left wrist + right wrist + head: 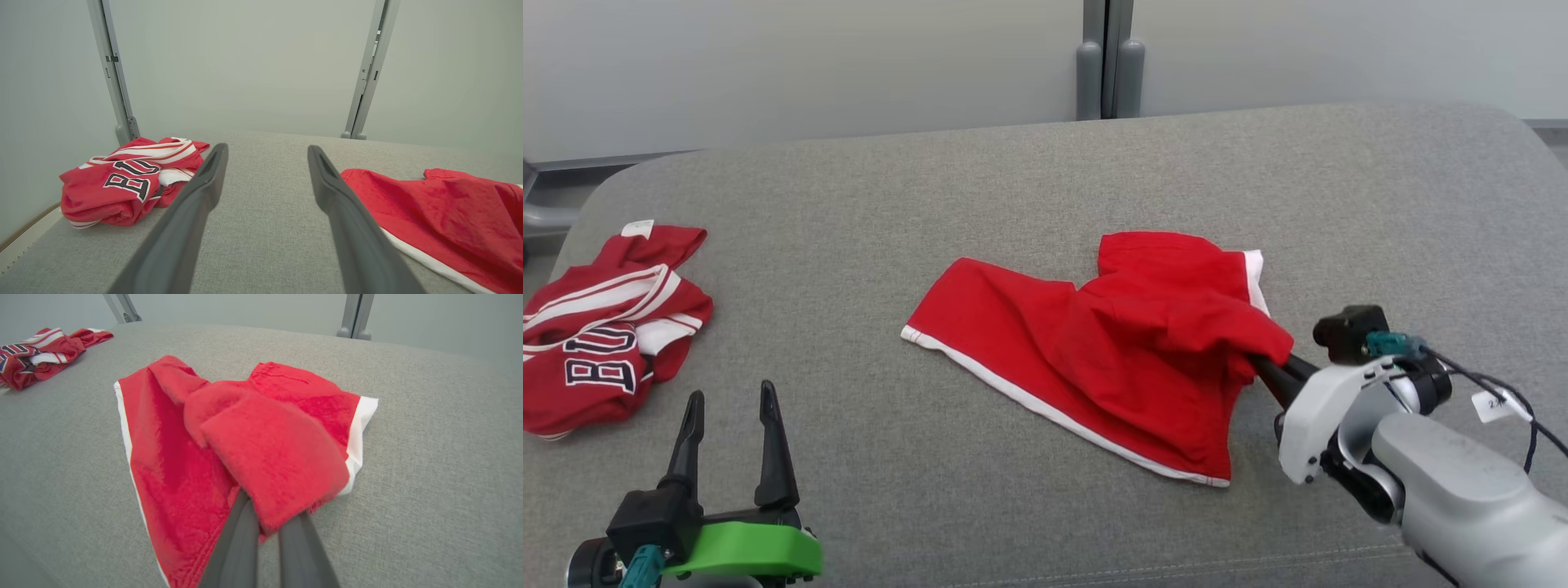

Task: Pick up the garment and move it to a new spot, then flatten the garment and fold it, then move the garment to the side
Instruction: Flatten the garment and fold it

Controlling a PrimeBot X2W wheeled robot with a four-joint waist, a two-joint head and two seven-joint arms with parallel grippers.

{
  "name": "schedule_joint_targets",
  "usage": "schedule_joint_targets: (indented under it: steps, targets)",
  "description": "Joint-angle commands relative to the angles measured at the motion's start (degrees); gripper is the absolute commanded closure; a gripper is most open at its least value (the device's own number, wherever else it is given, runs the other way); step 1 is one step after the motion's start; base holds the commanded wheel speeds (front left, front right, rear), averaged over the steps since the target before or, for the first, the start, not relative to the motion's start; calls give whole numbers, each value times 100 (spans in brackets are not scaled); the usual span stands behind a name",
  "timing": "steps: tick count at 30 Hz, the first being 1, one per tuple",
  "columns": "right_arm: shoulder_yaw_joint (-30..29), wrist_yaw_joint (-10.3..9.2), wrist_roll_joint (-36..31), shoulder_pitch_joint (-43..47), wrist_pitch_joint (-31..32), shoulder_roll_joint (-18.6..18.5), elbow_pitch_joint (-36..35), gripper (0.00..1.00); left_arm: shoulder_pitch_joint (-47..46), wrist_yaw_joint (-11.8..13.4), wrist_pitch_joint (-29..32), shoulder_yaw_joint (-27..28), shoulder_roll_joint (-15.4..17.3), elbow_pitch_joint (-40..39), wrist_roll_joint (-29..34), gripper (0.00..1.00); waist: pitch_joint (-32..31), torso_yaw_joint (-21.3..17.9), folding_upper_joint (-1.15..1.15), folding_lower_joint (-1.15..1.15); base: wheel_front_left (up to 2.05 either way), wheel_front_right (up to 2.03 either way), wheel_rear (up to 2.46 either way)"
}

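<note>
The red garment (1111,343) lies rumpled on the grey cushioned surface (1013,180), a little right of its middle; a white trim band runs along its near edge, and a second white band shows at its far right side; its left part spreads fairly flat, while its right part is bunched into a soft fold that drapes over the fingers of the right gripper (1267,369); in the right wrist view the garment (261,449) covers that gripper's fingertips, and the two dark fingers (235,547) stand drawn close together with the cloth pinched between them, so the right gripper (265,516) is clenched on the garment's right edge; its pale forearm reaches in from the lower right of the head view; the left gripper (731,408) hovers over bare cushion at the lower left, well apart from the garment, its fingers spread wide and holding nothing; the left wrist view shows the same parted gripper (267,153), with the garment (441,212) off to one side; a crumpled red jersey (600,335) with white stripes and dark lettering sits at the cushion's left edge, also visible from the left wrist (122,183) and the right wrist (36,351); behind the cushion stands a pale wall with a grey upright post (1109,57).
</note>
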Motion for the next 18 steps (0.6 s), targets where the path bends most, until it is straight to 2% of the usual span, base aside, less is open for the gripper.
schedule_joint_targets:
  steps: [1, 10, 18]
  targets:
    - [6, -4, 9, -209, 102, -52, -10, 100, -36, 12, -13, 2, 8, -5, -12, 0, 22, 18, 0, 0, 0, 0, 0]
    - [298, -4, 14, -1028, 500, -2, 479, 100, -170, -17, -13, -106, 9, 26, -14, 0, 127, 240, 0, 0, 0, 0, 0]
    - [666, -4, 66, -1857, 837, 177, 1578, 100, -357, -23, -13, -315, 9, 73, -59, 0, 324, 546, 0, 0, 0, 0, 0]
